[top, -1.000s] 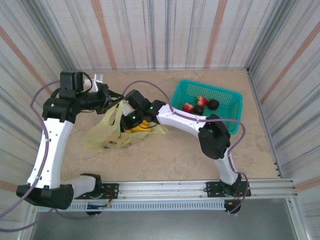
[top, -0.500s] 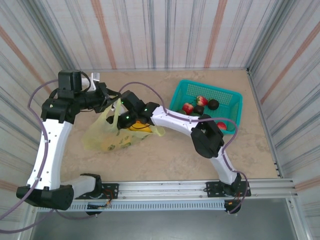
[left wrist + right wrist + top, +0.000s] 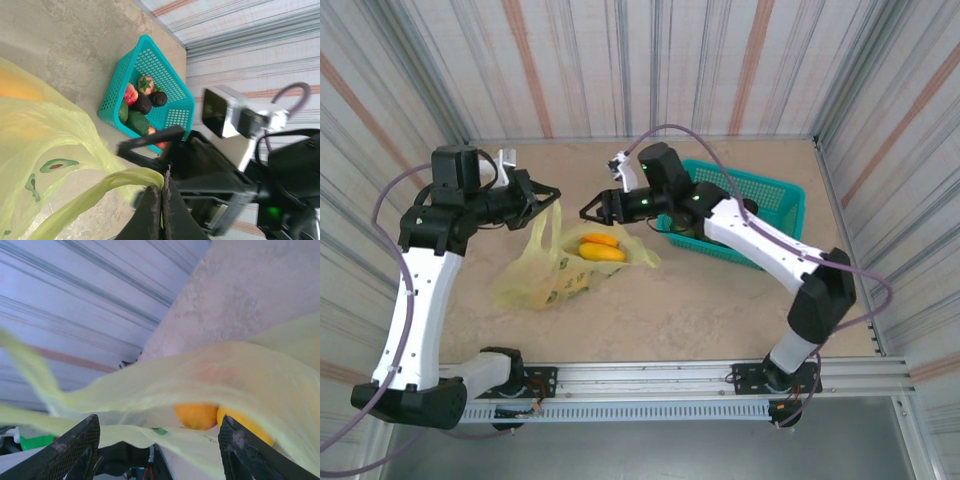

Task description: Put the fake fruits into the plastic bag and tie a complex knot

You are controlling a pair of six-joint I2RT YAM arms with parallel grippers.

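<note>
The left gripper (image 3: 546, 192) is clamped on the handle (image 3: 120, 182) of the plastic bag (image 3: 548, 280), holding its mouth up over the orange and yellow fruits (image 3: 601, 247) inside. The right gripper (image 3: 595, 211), jaws apart and empty, hangs just beside the bag's mouth, whereas a second ago it was down in it. Its arm now crosses the teal basket (image 3: 782, 196), which holds red, green and dark fruits (image 3: 141, 103).

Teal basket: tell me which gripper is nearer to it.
Right. The right gripper hangs open just left of the basket; the left gripper is farther left, shut on the bag's handle.
</note>
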